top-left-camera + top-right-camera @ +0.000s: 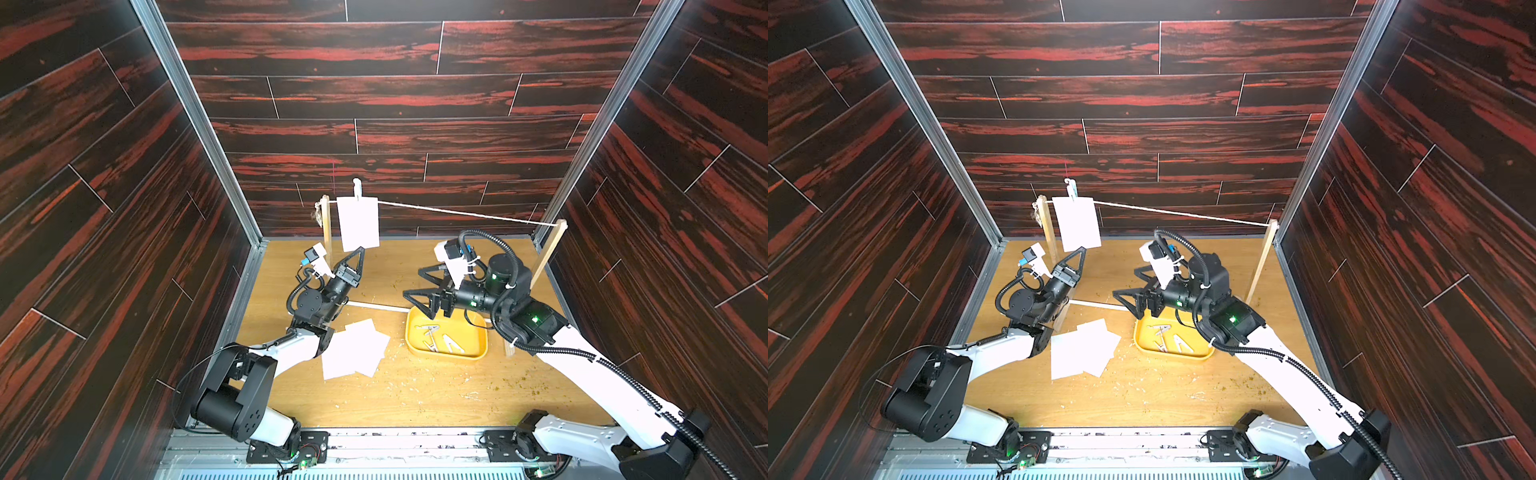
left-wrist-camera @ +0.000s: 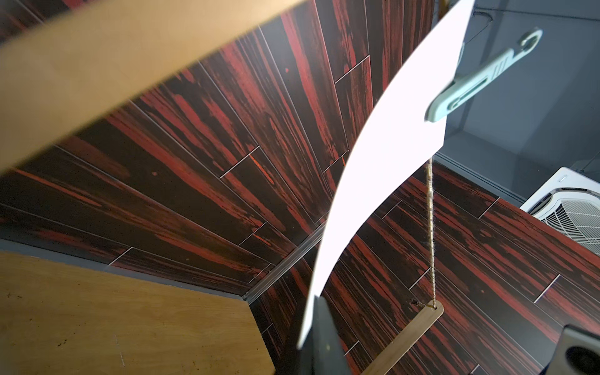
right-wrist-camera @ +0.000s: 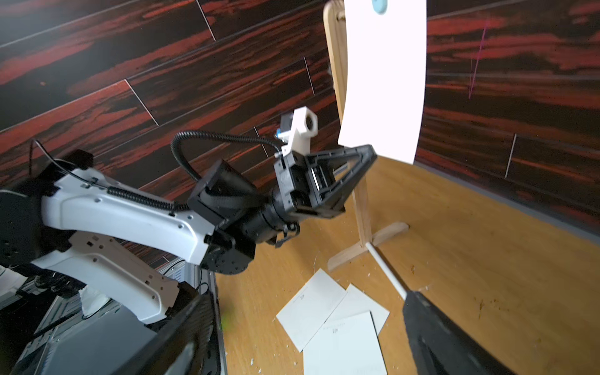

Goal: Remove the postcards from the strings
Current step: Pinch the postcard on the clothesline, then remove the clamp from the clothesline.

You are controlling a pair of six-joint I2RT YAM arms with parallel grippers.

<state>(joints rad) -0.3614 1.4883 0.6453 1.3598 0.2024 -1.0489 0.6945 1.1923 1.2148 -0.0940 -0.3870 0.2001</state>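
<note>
Left gripper [image 1: 360, 250] pinches the bottom corner of the last postcard [image 1: 358, 222], pinned on the string [image 1: 457, 212]. Right gripper [image 1: 412, 282] gapes empty. Pulling against the clothespin [image 1: 356, 188] could tear paper or tip the stand [image 1: 327, 230].

White arm links [image 1: 286, 351], black joints [image 1: 224, 399], ribbed black cables [image 1: 561, 351], green lights [image 1: 535, 319]

Four postcards [image 1: 358, 222], one string [image 1: 457, 212], two wooden uprights [image 1: 548, 253], one yellow tray [image 1: 446, 356].
</note>
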